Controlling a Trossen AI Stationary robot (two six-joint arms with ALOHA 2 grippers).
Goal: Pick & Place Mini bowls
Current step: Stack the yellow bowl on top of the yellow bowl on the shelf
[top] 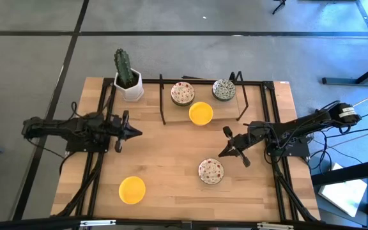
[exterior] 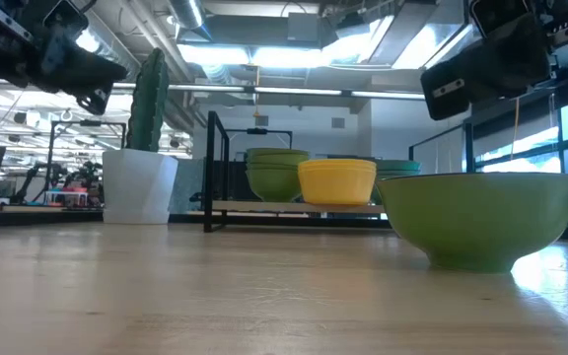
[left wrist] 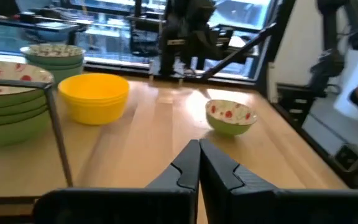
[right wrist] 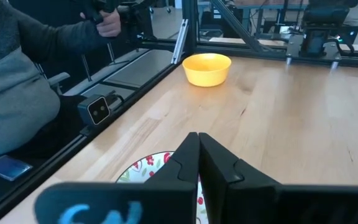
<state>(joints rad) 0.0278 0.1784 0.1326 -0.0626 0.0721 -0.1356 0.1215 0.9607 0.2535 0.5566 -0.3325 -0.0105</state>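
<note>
Five mini bowls [top: 201, 113] sit mouth-up, round with no long axis, on the bench [top: 171, 160]: two yellow, two red-speckled, one green-grey; stacks beneath the rack trio stay uncountable, one speckled bowl [top: 211, 170] just below the pinched-closed empty right claw [top: 223, 153], left claw [top: 137, 133] likewise closed, empty.

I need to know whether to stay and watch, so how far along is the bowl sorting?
Partly done, it seems: a red-speckled stack, a green-patterned stack and a yellow stack already sit at the black rack. Nothing is in hand: the left gripper and right gripper are both shut and empty. Left out on the table: a speckled bowl and a yellow bowl.
</note>
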